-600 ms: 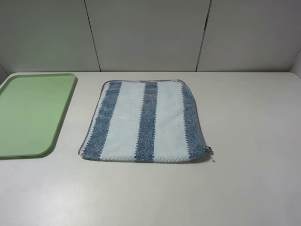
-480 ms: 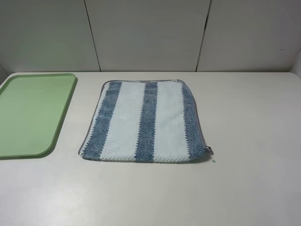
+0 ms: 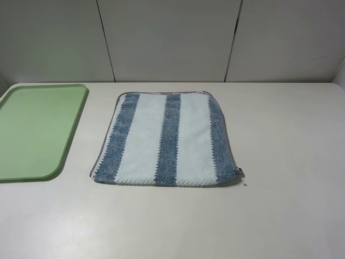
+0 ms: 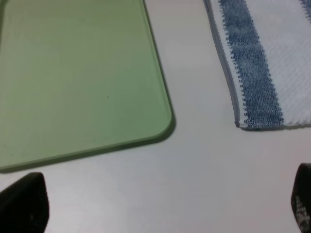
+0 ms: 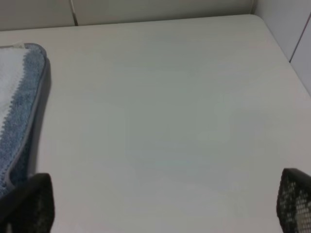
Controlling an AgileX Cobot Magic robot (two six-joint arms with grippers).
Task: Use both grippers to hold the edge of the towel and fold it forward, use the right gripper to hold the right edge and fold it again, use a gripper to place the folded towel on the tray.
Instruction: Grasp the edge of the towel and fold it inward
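A: So, starting at the left, where could this go wrong?

B: The tray [image 3: 69, 141] lies at the left of the table [image 3: 291, 162], near the towel [image 3: 164, 140] but not touching it. The left gripper [image 4: 164, 201] looks down on the strip of bare table between them. If it drops for the towel's near left corner and drifts toward the tray, I'd judge a finger could catch the raised rim and shove the tray.

A: And the towel itself?

B: It lies flat in the middle, stripes running away from the high camera, and I see no fold made yet. It's terry cloth on a smooth top, so fingers that land short of the hem would pinch nothing or push the cloth into a wrinkle. If one side lifts before the other, the fold would likely land skewed.

A: The right side?

B: The right gripper [image 5: 163, 203] looks mostly at bare table, with only the towel's right hem at the edge of its view. A grab on that side hem instead of the near edge would turn the cloth the wrong way.

A: How do the arms stand?

B: Neither shows in the high view, so both sit outside that camera's field. Each wrist camera shows two black fingertips at opposite edges of its picture. Both claws are spread wide, hold nothing and hover above the table.
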